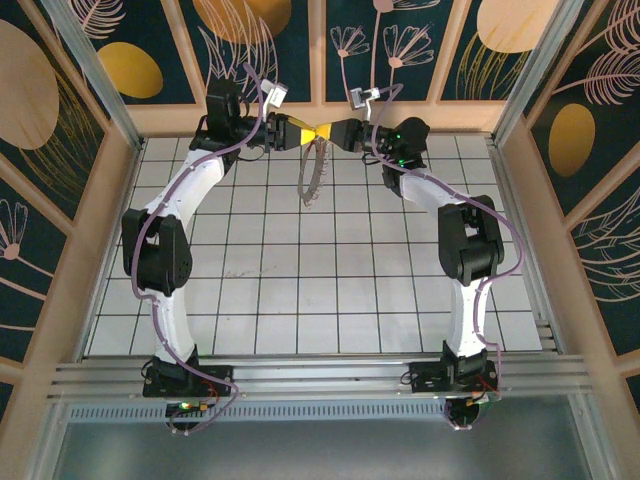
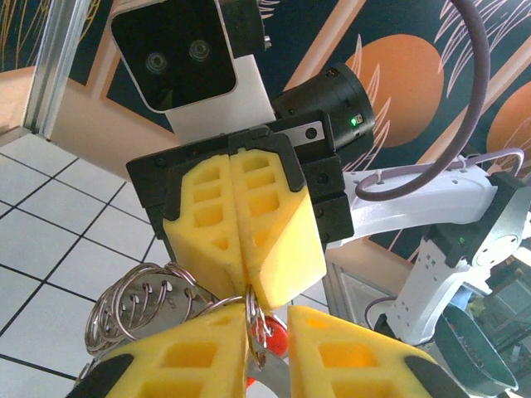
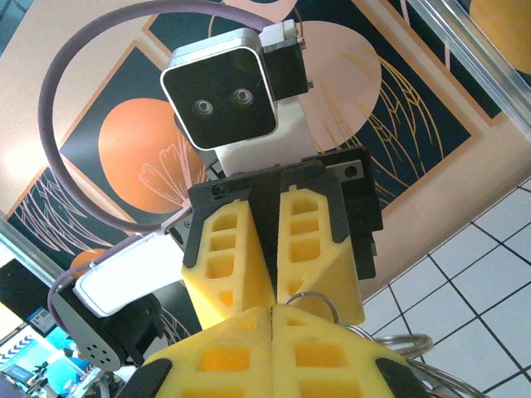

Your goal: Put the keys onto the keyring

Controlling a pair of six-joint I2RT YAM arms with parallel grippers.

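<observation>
The key (image 2: pixel 275 337) has a red head and a short silver blade. It lies right against the keyring (image 2: pixel 137 300), just to the right of the ring's bunched silvery coils, where a small turn of wire crosses it. In the left wrist view the red head shows in the narrow gap between the yellow foam jaws of the left gripper (image 2: pixel 267 318). Those jaws stand slightly apart with the key between them. From this angle I cannot tell whether they press on it or merely flank it.

The right gripper (image 2: pixel 248 286) meets the keyring from the opposite side, tip to tip with the left one. Its jaws are pressed flat together and pinch the ring's wire at their point, directly above the key.

Seen from above, the keyring trails from that meeting point as one long ridged loop, drooping toward the near side. The left gripper is on the keyring's left and the right gripper on its right, and both are held up off the tabletop (image 1: pixel 300 290).

Outward from the keyring, the two white and black arms bend back to their bases on the rail at the near edge. A purple cable (image 1: pixel 165 215) runs along the left arm. The tabletop beneath the keyring is white with a dark grid. Behind the keyring stands the back wall (image 1: pixel 330 50), with dark panels, orange discs and pale leaf drawings.
</observation>
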